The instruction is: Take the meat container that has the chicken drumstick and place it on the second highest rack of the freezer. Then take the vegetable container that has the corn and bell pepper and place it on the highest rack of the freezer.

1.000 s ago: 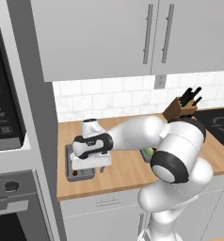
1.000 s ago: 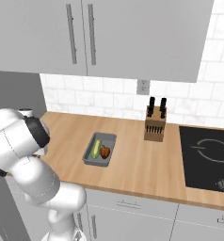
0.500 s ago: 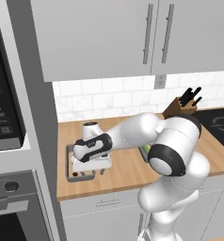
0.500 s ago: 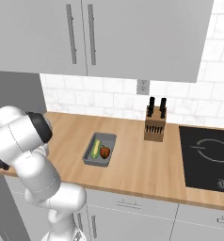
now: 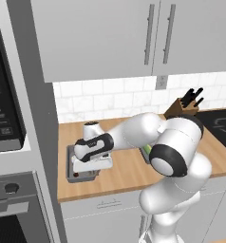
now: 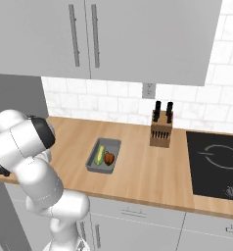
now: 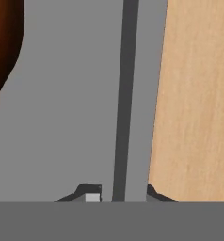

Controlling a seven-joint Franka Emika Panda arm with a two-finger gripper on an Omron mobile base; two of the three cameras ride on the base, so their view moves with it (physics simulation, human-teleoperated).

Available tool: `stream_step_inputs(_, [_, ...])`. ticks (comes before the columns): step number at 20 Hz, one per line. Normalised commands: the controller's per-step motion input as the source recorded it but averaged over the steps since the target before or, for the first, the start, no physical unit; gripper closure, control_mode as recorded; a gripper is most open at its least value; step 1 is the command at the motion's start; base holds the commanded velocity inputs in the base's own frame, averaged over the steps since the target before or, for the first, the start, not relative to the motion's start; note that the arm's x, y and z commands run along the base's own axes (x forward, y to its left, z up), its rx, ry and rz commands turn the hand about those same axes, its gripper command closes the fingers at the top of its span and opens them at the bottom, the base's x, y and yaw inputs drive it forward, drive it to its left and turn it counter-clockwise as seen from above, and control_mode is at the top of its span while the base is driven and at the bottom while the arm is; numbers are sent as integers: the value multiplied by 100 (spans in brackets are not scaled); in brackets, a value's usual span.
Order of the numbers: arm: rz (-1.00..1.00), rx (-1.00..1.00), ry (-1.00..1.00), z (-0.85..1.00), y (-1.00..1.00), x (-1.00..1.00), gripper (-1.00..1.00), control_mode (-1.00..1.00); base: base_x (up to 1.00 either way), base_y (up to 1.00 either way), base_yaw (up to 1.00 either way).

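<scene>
Meat container (image 5: 81, 167) with the drumstick (image 7: 4, 44) on the counter (image 6: 138, 171); gripper (image 7: 118, 196) apparently closed on its rim. Vegetable container (image 6: 104, 156) untouched nearby. Both freezer placements remain.

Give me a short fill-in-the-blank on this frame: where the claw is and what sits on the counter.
1. The claw straddles the wall of the ____ container.
2. The corn shares its tray with a bell ____.
3. The knife block stands between that tray and the ____.
4. Both containers rest on the ____ counter.

Missing words: meat; pepper; cooktop; wooden
</scene>
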Motion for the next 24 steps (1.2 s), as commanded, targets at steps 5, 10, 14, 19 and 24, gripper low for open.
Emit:
stream_step_inputs(5, [0, 0, 0, 0, 0, 0, 100, -100, 0, 0, 0])
stream_step_inputs(10, [0, 0, 0, 2, 0, 0, 100, -100, 0, 0, 0])
stream_step_inputs(14, [0, 0, 0, 30, -5, 0, 100, -100, 0, 0, 0])
stream_step_inputs(19, [0, 0, -2, 48, -14, -2, 100, -100, 0, 0, 0])
stream_step_inputs(24, [0, 0, -1, 48, -26, -2, 100, -100, 0, 0, 0])
